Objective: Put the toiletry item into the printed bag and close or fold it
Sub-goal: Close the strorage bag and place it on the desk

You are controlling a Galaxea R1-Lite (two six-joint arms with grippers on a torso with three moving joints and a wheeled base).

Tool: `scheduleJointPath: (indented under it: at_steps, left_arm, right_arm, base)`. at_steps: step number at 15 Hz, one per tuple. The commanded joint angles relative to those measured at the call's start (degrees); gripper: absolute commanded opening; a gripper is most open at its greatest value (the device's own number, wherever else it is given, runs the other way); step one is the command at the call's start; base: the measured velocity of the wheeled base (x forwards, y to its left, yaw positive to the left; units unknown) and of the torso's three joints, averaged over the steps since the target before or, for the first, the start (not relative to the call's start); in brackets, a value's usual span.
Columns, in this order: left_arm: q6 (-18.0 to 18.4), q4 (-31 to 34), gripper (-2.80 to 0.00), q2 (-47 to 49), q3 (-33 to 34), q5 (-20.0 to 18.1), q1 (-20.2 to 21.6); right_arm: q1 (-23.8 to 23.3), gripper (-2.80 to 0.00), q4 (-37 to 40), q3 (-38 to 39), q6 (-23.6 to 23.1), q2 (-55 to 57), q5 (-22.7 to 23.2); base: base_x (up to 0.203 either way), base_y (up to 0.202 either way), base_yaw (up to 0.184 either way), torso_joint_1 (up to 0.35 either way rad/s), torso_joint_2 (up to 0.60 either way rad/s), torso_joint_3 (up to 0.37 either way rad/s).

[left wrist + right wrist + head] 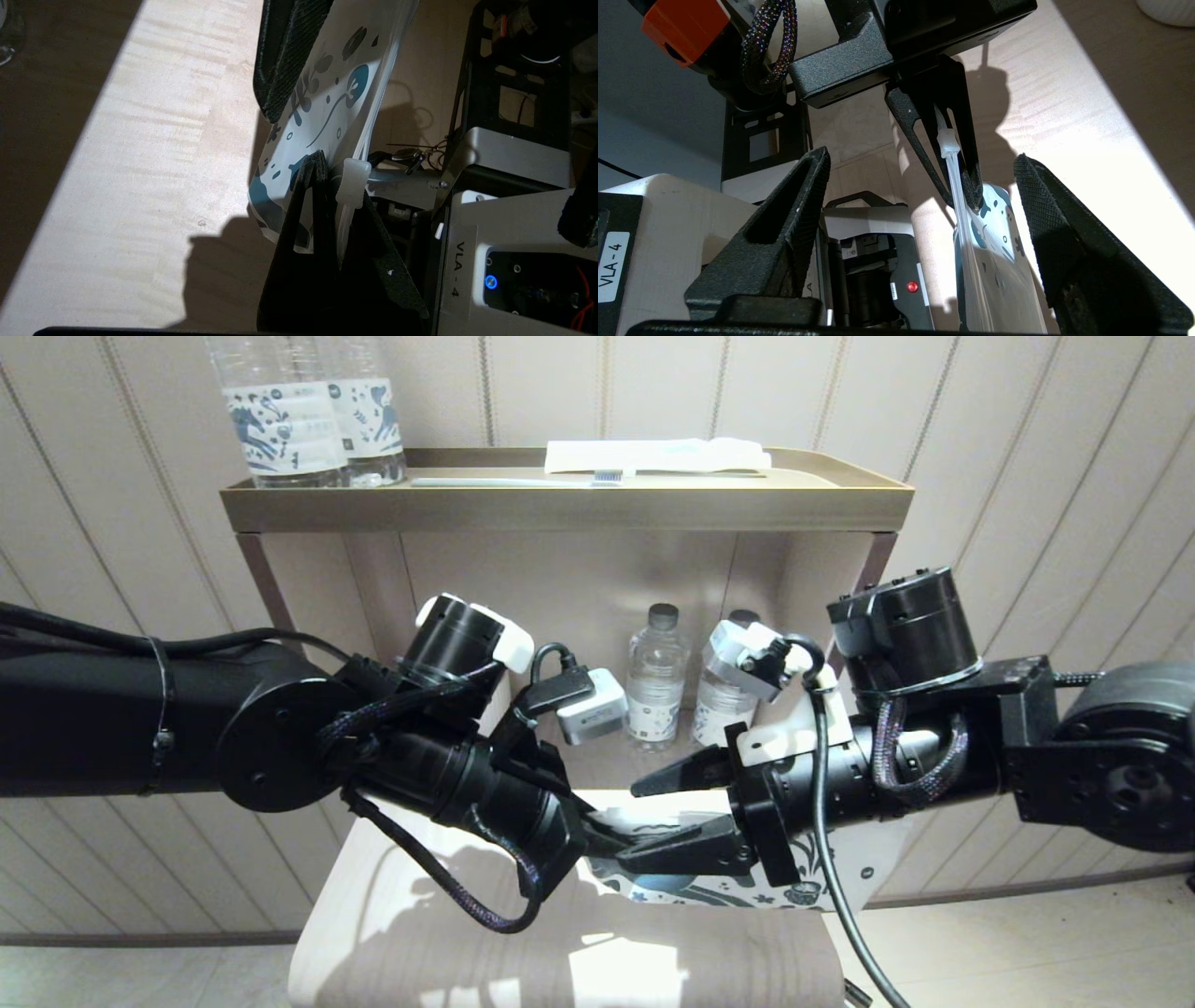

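The printed bag (714, 889) hangs edge-up over the pale wooden top, white with dark blue motifs. My left gripper (624, 845) is shut on its top zip edge, right beside the white slider (353, 182). In the left wrist view the bag (336, 107) runs away from my left gripper (334, 175). My right gripper (644, 826) is open, one finger on each side of the bag, touching nothing. The right wrist view shows the bag (999, 261) between the spread fingers (803, 200) of my right gripper (920, 158). A toothbrush shows on the tray shelf.
A gold tray shelf (560, 509) at the back carries two labelled water bottles (280, 429), a toothbrush (523, 481) and a white packet (653, 455). Two small bottles (656, 672) stand in the niche below. The wooden top (420, 915) lies under both grippers.
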Motion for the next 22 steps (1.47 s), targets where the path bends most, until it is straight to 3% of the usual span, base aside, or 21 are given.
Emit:
scheduleJointPath:
  at_steps: [1,22]
  left_arm:
    - [0.11,-0.05,-2.8,-0.02,0.27,-0.17,-0.01]
    - [0.03,-0.23,-2.8,0.07,0.71,-0.26,-0.01]
  right_arm:
    - [0.26,0.0,-0.04,-0.13,0.08,0.75,0.3]
    - [1.21,0.0,-0.12,-0.22,0.35,1.25,0.39]
  base:
    - [0.0,0.0,0.0,0.0,0.0,0.0]
    - [0.0,0.0,0.0,0.0,0.0,0.0]
